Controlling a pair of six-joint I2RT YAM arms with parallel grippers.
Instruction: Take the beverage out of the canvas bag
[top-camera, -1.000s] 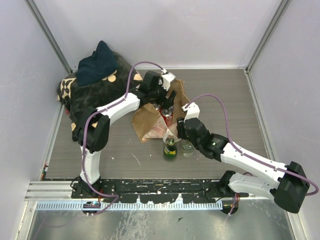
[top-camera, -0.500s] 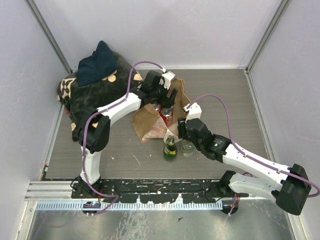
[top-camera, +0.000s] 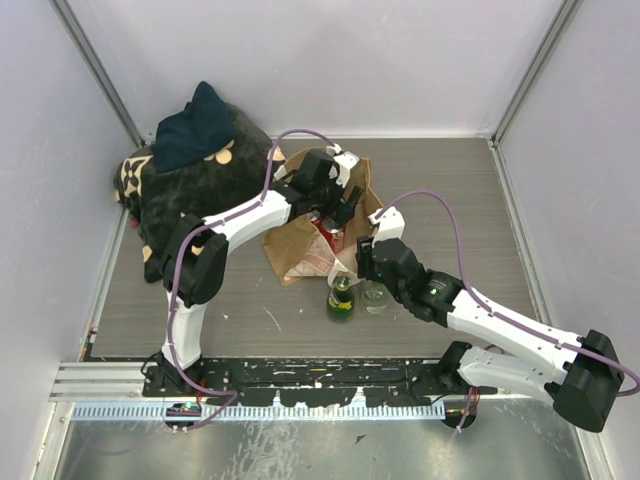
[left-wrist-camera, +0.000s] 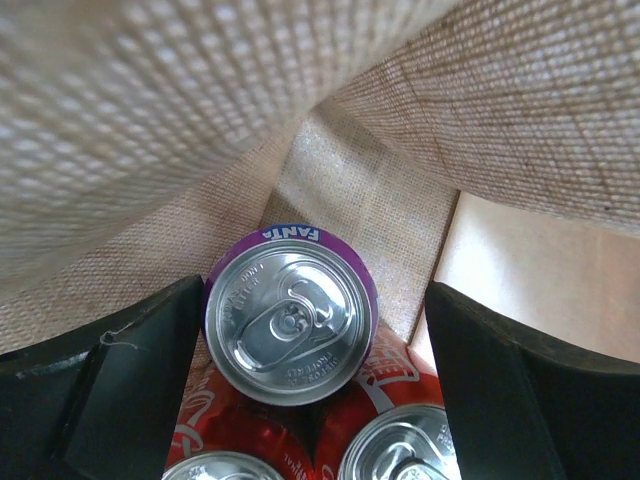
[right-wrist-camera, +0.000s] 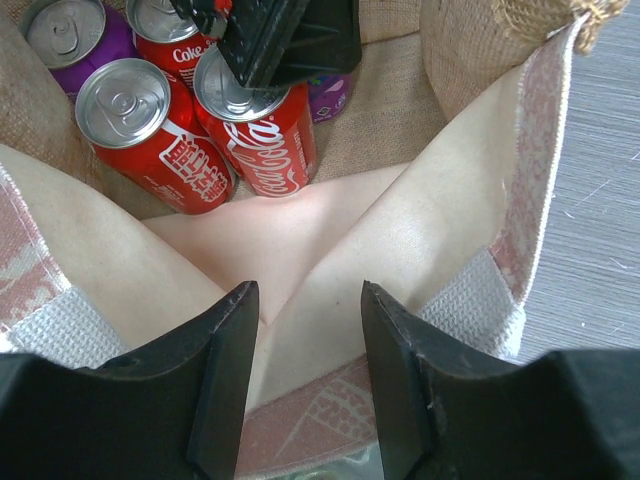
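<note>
1. My left pincer (left-wrist-camera: 312, 300) is down inside the canvas bag (top-camera: 293, 246), released, with its jaws spread wide on either side of a purple Fanta can (left-wrist-camera: 288, 322)
2. One finger (left-wrist-camera: 130, 390) sits right against the can's side. The other finger (left-wrist-camera: 530, 390) stands apart from it, and a strip of the bag's woven cloth shows in the gap
3. The Fanta can stands upright in the bag with its silver top and pull tab facing my left wrist camera. The coarse woven wall rises behind it
4. Red Coca-Cola cans (right-wrist-camera: 150, 130) stand upright and packed tight against it. My right wrist camera also shows a second purple can (right-wrist-camera: 62, 32) at the edge of the cluster
5. My right pincer (right-wrist-camera: 308, 300) is at the bag's near rim and is released too. Its fingers are apart, with a crease of the cream lining running between them. I cannot tell whether the pads touch the cloth
6. Below those fingers the rim shows a pinkish print (right-wrist-camera: 300, 440)
7. The bag sits open-mouthed around the middle of the grey table (top-camera: 450, 200). Just outside its near edge a green bottle (top-camera: 340, 300) and a clear glass jar (top-camera: 375, 297) stand side by side, close to my right pincer
8. At the far left lies a black bag with tan pattern (top-camera: 190, 185), with a navy cloth (top-camera: 195, 125) heaped on top
</note>
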